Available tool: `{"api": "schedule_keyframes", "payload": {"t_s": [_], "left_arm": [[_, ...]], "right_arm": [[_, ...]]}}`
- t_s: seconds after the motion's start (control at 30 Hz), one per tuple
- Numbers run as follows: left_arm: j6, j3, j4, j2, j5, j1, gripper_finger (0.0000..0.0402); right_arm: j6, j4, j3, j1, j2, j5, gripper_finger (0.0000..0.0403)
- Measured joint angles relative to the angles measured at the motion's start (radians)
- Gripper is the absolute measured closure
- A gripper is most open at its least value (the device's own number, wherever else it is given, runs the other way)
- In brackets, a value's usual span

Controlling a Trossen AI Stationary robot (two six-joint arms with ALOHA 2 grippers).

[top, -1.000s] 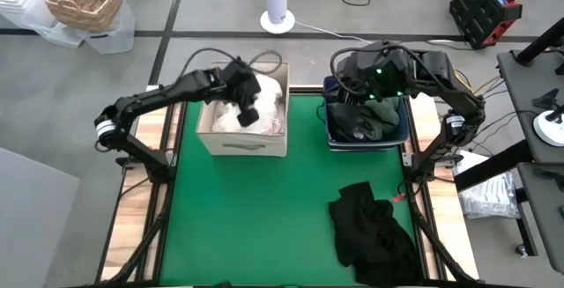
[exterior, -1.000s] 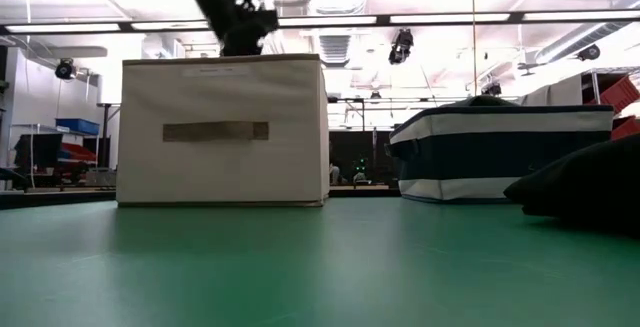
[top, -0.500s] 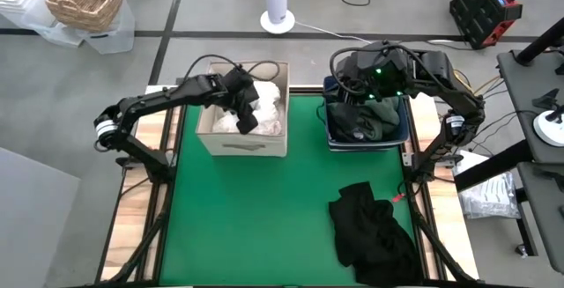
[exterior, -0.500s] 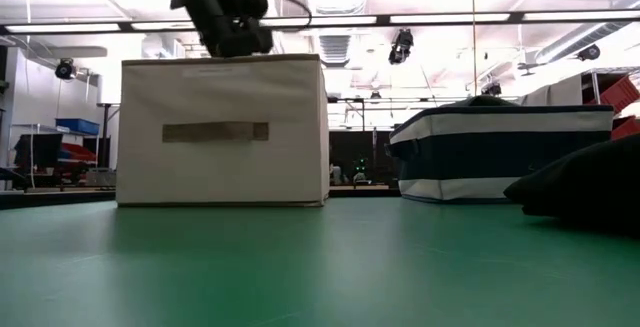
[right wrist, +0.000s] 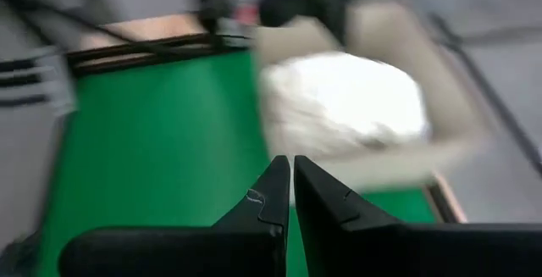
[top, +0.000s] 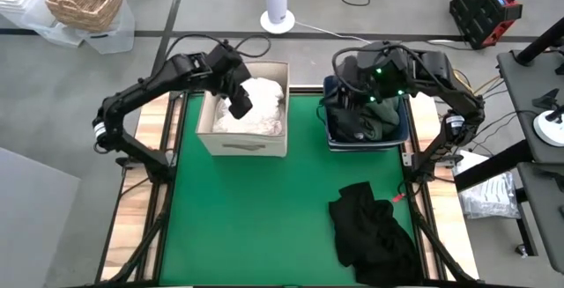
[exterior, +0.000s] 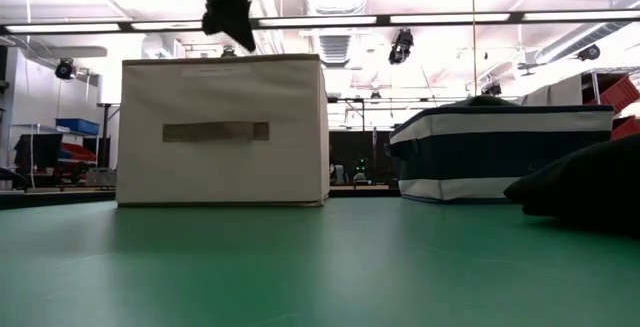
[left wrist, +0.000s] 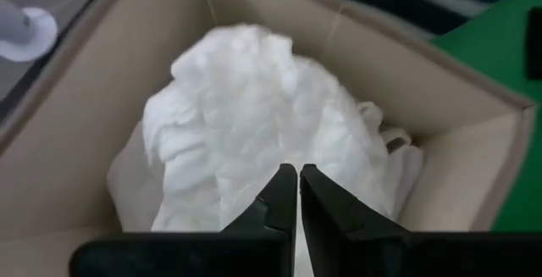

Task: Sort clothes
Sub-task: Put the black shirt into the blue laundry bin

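My left gripper (top: 240,105) hangs over the beige box (top: 242,141), above the white clothes (top: 257,107) heaped inside. In the left wrist view its fingers (left wrist: 279,194) are pressed together with nothing between them, so I judge the whites drop-off done. My right gripper (right wrist: 283,184) sits above the navy bin (top: 366,140) at the table's far right, fingers also closed on nothing. The dark green garment (top: 370,119) lies in that bin. 1 black garment (top: 374,231) is left loose on the green mat (top: 256,217), near side, right of centre, well apart from both bins.

Step in hand, as I read it: between picks, whites sorted, darks partly sorted. Next move calls for the right arm, since it's nearer: swing toward the black pile, spread the fingers, come down on a high fold, pinch, lift clear of the mat, carry to the navy bin. Soft fabric may trail and snag on the rim.
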Motion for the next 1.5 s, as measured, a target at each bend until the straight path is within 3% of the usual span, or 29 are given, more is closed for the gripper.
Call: {"api": "schedule_keyframes", "payload": {"t_s": [0.1,0.27,0.5,0.77,0.97,1.27,1.5], "left_arm": [[-0.004,0.019,0.018,-0.025,0.0,-0.03,0.0402],[-0.007,0.022,0.083,-0.095,0.0,-0.109,0.0402],[-0.048,0.009,0.261,-0.197,-0.006,-0.267,0.0402],[-0.051,-0.024,0.314,-0.249,-0.28,-0.476,0.0402],[-0.108,-0.107,0.32,-0.291,-0.291,-0.591,0.0402],[-0.127,-0.242,0.398,-0.338,-0.316,-0.649,0.0402],[-0.119,-0.392,0.61,-0.425,-0.318,-0.649,0.0402]], "right_arm": [[-0.049,0.061,0.0,0.031,0.005,-0.095,0.039],[-0.094,0.132,-0.001,0.061,0.004,-0.092,0.039],[-0.114,0.07,-0.001,0.053,0.003,-0.057,0.039],[-0.088,0.02,-0.001,0.055,-0.008,-0.016,0.039],[-0.005,-0.181,0.001,0.075,-0.029,-0.016,0.039],[0.057,-0.229,-0.019,0.159,-0.056,-0.074,0.039],[0.037,-0.229,-0.108,0.212,-0.088,-0.074,0.039]]}}
